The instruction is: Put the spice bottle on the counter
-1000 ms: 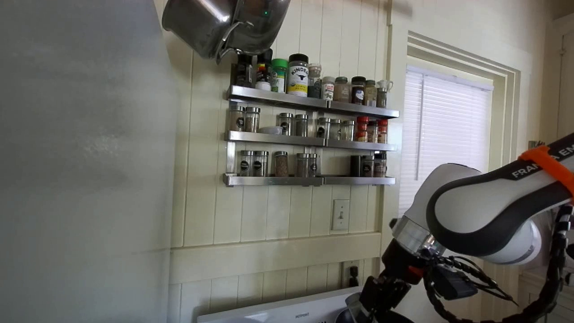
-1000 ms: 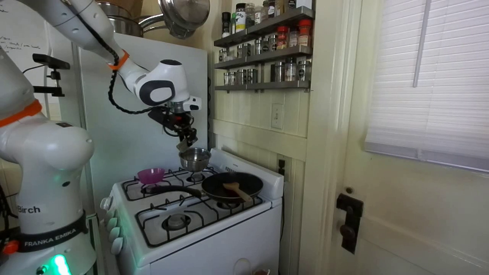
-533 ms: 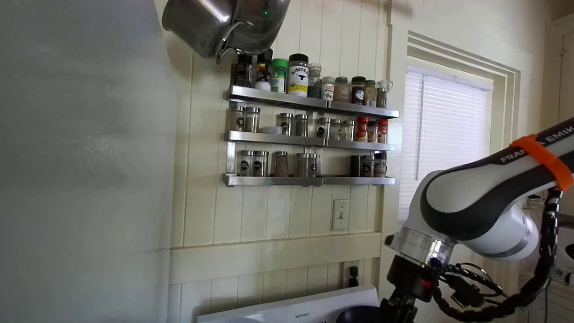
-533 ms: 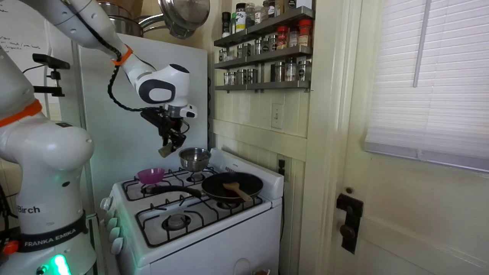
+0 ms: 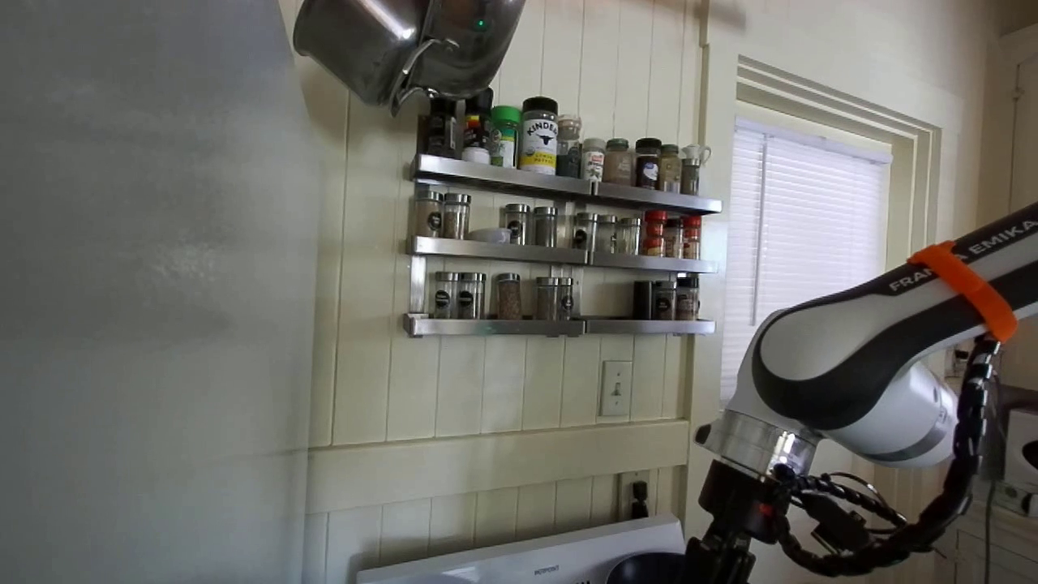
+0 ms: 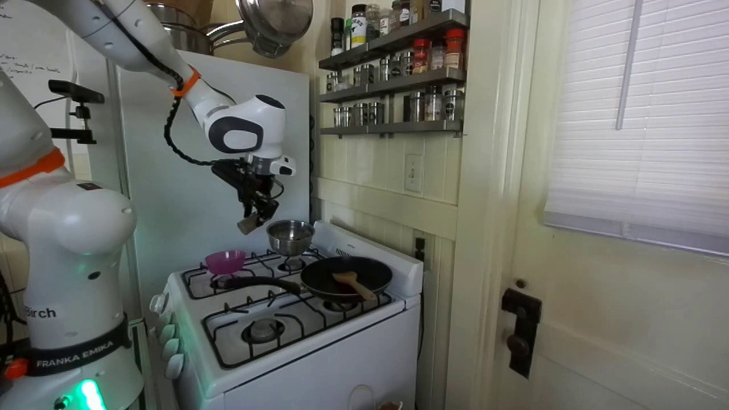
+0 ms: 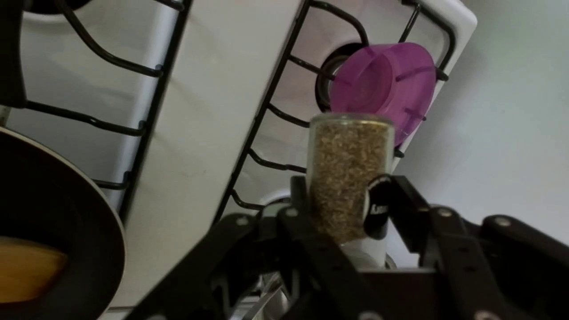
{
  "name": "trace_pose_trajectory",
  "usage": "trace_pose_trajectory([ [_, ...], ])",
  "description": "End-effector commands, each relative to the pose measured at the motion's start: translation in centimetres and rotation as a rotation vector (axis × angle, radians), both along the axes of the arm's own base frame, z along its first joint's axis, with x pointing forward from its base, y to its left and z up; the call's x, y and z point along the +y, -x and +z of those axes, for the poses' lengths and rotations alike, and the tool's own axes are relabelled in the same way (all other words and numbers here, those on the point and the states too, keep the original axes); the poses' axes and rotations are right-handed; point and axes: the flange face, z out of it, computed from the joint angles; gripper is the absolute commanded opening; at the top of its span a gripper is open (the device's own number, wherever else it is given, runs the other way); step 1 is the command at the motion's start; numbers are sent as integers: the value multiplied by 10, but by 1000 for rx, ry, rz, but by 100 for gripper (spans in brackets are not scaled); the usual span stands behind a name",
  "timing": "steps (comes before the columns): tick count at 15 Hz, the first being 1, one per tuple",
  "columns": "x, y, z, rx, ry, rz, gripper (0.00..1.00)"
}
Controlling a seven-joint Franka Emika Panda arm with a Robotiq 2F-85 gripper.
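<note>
The spice bottle, a clear glass jar of brown seeds with a black label, is between my fingers in the wrist view [image 7: 349,155]. My gripper [image 7: 345,195] is shut on it, a finger on each side. The far glass end points away from me; the cap end is hidden. In an exterior view the bottle [image 6: 246,224] hangs tilted from my gripper [image 6: 259,216], in the air above the stove. In an exterior view the gripper is mostly cut off at the bottom edge. A pale counter edge [image 5: 1014,519] seems to show at the far right, partly hidden.
The white stove [image 6: 319,347] carries a purple bowl [image 6: 226,262], a steel bowl [image 6: 290,238] and a black pan [image 6: 373,273] with a wooden spatula [image 6: 354,285]. Metal wall shelves [image 5: 495,327] hold several jars. The fridge [image 6: 216,171] stands behind the arm.
The gripper has moved away from above the steel bowl, leftward and slightly down in the stove view, with the bottle still held. In the last half second the arm has shifted only slightly.
</note>
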Motion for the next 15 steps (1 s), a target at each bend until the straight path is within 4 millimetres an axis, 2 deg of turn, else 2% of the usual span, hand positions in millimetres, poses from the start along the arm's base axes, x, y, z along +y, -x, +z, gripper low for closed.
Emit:
trace_pose_trajectory([
  [1, -12, -19, -41, 104, 17, -37, 24],
  [5, -28, -34, -82, 194, 9, -80, 24],
  [8, -29, -44, -112, 238, -9, -99, 24],
  [15, -18, -61, -159, 335, -39, -107, 24],
])
